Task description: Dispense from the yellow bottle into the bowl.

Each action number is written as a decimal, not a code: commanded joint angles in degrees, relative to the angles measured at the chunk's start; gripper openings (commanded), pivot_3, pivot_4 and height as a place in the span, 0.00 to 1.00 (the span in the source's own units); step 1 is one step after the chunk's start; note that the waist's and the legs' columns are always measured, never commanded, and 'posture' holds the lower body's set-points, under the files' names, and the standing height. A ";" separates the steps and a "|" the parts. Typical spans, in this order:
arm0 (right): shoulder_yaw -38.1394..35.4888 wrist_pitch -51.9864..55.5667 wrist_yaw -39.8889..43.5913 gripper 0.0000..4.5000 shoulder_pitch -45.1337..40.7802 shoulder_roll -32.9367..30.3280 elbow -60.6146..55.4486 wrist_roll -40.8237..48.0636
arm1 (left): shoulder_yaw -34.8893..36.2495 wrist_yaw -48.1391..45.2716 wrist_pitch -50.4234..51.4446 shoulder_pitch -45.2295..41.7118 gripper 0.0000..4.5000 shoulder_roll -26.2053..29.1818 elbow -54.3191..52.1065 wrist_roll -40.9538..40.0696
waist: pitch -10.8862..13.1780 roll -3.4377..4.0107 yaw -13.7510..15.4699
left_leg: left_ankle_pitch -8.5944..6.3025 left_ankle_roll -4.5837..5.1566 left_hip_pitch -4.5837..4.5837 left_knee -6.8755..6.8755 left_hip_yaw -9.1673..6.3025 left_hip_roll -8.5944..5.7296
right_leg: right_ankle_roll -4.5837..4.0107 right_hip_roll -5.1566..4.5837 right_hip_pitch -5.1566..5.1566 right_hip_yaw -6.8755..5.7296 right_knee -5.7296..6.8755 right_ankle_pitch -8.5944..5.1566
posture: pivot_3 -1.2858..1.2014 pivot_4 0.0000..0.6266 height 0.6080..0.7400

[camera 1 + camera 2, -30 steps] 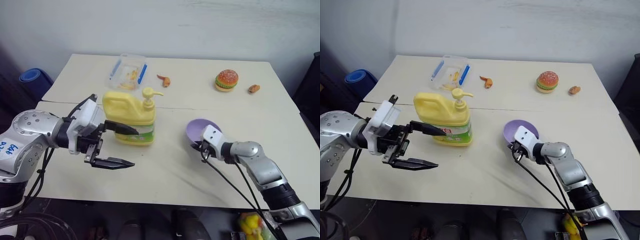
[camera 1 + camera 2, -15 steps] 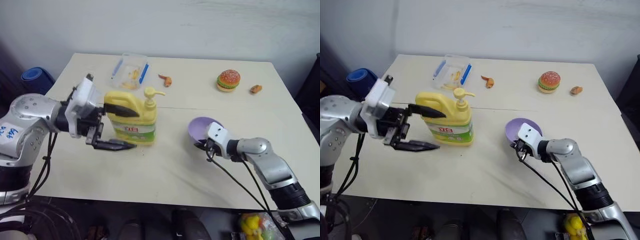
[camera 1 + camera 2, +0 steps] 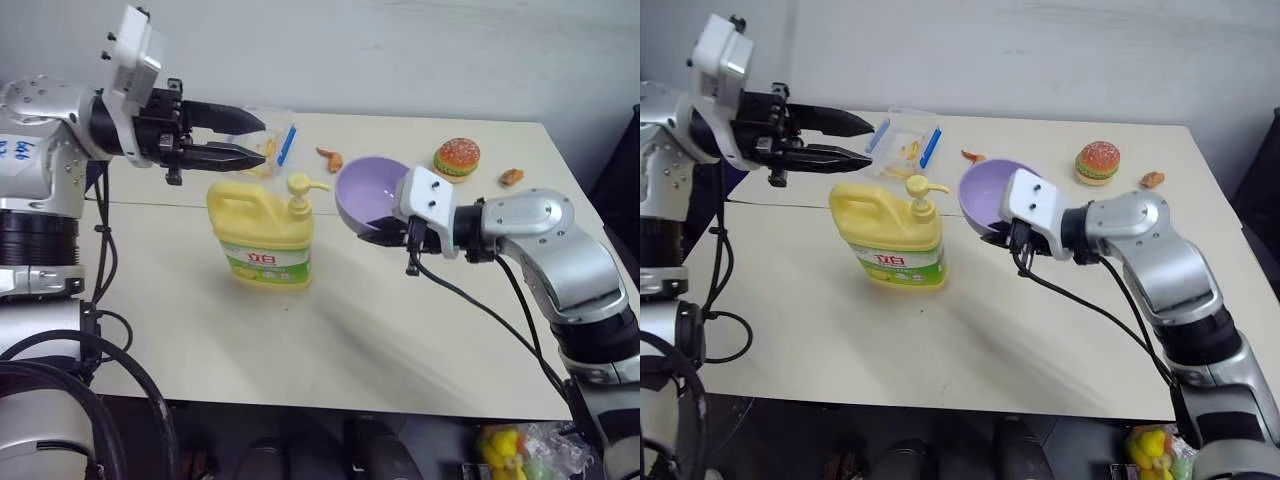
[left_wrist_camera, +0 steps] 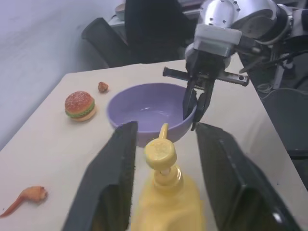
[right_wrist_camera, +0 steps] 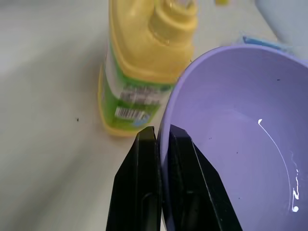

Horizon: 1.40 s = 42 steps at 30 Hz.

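Note:
The yellow bottle (image 3: 262, 236) stands upright on the table, its pale pump head (image 4: 161, 151) pointing its spout to the right. My left gripper (image 3: 262, 142) hovers above the bottle, open, its two fingers (image 4: 111, 178) either side of the pump head without touching it. The lavender bowl (image 3: 368, 192) is held off the table, tilted, just right of the spout. My right gripper (image 3: 378, 232) is shut on the bowl's rim, which is pinched between its fingers (image 5: 144, 183). A thin white streak lies inside the bowl (image 5: 240, 144).
A clear box with blue clips (image 3: 284, 136) sits at the back behind my left gripper. A toy burger (image 3: 454, 159) and small fried-food pieces (image 3: 329, 157) (image 3: 510, 177) lie at the back right. The table (image 3: 330, 340) has bare surface in front of the bottle.
My left gripper rose from beside the bottle's handle to above the pump, its fingers closer together. My right gripper lifted the bowl off the table up toward the spout.

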 commanded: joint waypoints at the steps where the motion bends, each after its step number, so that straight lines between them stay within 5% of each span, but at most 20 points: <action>1: 0.99 -1.37 1.70 0.00 -2.08 0.14 0.80 -0.43 | 0.47 -0.74 -2.35 -2.28 0.18 -1.02 2.09 1.70 | 0.00 0.00 -0.03 | 0.00 0.01 -0.04 0.00 -0.02 0.00 | 0.00 -0.02 -0.02 0.00 -0.02 0.00 | 0.52 0.24 1.00; 4: 2.23 -2.20 3.50 0.00 -3.51 -0.25 1.81 -0.90 | 0.58 0.00 -3.44 -2.97 0.00 -2.81 3.58 2.84 | 0.00 0.00 -0.04 | -0.01 0.01 -0.16 0.02 -0.04 -0.01 | 0.02 -0.06 -0.12 -0.02 -0.03 0.01 | 0.52 0.24 1.00; 13: 4.11 -1.19 7.66 0.00 -8.56 -0.26 4.72 -1.45 | 0.74 1.19 -5.24 -3.38 0.00 -7.48 4.65 4.56 | 0.01 0.01 -0.09 | 0.00 0.01 -0.21 0.19 -0.09 0.00 | 0.04 -0.10 -0.15 -0.04 0.05 0.02 | 0.52 0.24 1.00; 42: 3.39 3.72 8.87 0.00 -15.85 2.38 7.04 -0.27 | -1.48 -0.79 -11.41 0.32 0.00 -9.00 4.52 9.46 | 0.01 0.01 -0.14 | 0.00 0.00 -0.25 0.23 -0.13 -0.01 | 0.04 -0.13 -0.16 -0.12 0.10 0.02 | 0.52 0.24 1.00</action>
